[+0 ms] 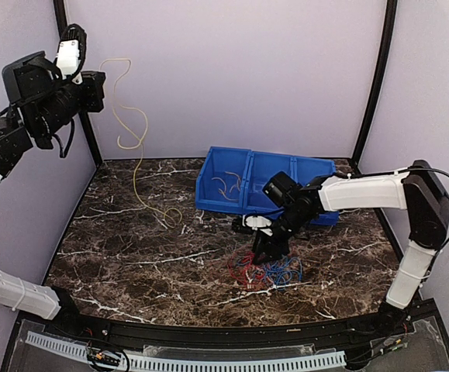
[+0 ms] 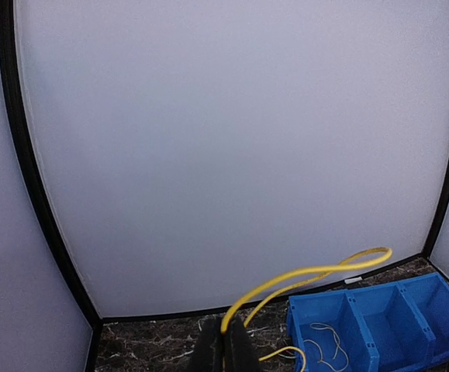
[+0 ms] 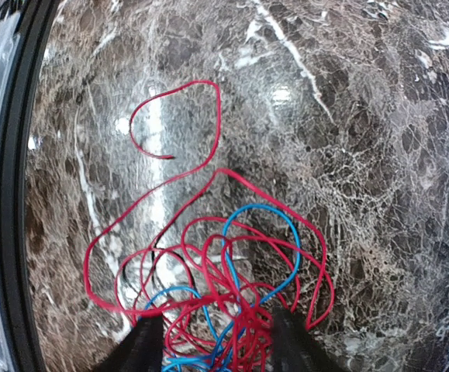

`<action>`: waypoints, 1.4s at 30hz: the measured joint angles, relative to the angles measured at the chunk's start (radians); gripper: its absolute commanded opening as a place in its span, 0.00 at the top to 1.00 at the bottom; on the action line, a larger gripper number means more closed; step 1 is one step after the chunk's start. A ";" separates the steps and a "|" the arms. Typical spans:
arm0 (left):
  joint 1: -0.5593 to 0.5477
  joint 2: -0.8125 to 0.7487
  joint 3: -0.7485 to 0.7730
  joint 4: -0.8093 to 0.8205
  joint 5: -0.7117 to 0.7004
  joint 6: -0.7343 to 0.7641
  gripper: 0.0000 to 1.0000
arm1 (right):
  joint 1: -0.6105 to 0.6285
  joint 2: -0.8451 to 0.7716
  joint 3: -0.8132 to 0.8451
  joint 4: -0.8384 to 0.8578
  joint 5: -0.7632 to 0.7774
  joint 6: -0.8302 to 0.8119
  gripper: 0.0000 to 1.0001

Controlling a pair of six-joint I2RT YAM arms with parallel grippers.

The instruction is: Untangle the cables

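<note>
**Left arm** [image 1: 22, 101]: raised high in the upper left of the overhead view, with the wrist turned toward the back wall.

**Left pincer** [image 1: 96, 85] [image 2: 224, 342]: closed tight. A yellow cable [image 1: 135, 155] [image 2: 309, 273] is pinched between the fingers.

**Yellow cable:** hung from that grip in loose loops down the left side of the frame. Its lower end is laid in a curl on the surface [image 1: 131, 263], left of the blue bin [image 1: 263, 182] [image 2: 379, 325].

**Right arm** [image 1: 364, 192]: entered from the right edge and folded at the elbow. The forearm is stretched leftward in front of the bin and the wrist is bent downward.

**Right pincer** [image 1: 267, 252] [image 3: 216, 341]: partly opened and lowered onto the red and blue tangle [image 1: 264, 271] [image 3: 232, 302]. One finger is seen on each side of the strands. Whether any strand is gripped cannot be told.

**Red and blue tangle:** heaped on the surface at centre frame, just in front of the bin. In the right wrist view, one red strand is looped away toward the upper left.

**Blue bin:** divided into three compartments and placed at the back centre. Thin pale wires [image 1: 228, 184] are seen in the left compartment.

**Surface:** dark marble pattern.
</note>
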 measured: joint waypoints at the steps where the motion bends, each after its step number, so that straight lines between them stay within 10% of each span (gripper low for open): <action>1: 0.000 0.005 0.005 -0.005 0.006 -0.008 1.00 | -0.002 -0.004 -0.005 -0.002 0.008 -0.003 0.32; 5: 0.000 0.029 0.011 -0.014 0.034 -0.050 1.00 | -0.023 -0.063 -0.047 -0.020 0.032 -0.011 0.02; 25: 0.000 0.264 0.316 -0.226 0.227 -0.220 1.00 | -0.440 -0.472 -0.277 0.139 -0.137 0.111 0.01; 42: 0.000 0.545 0.750 -0.077 0.465 -0.221 1.00 | -0.482 -0.456 -0.369 0.185 -0.219 0.107 0.02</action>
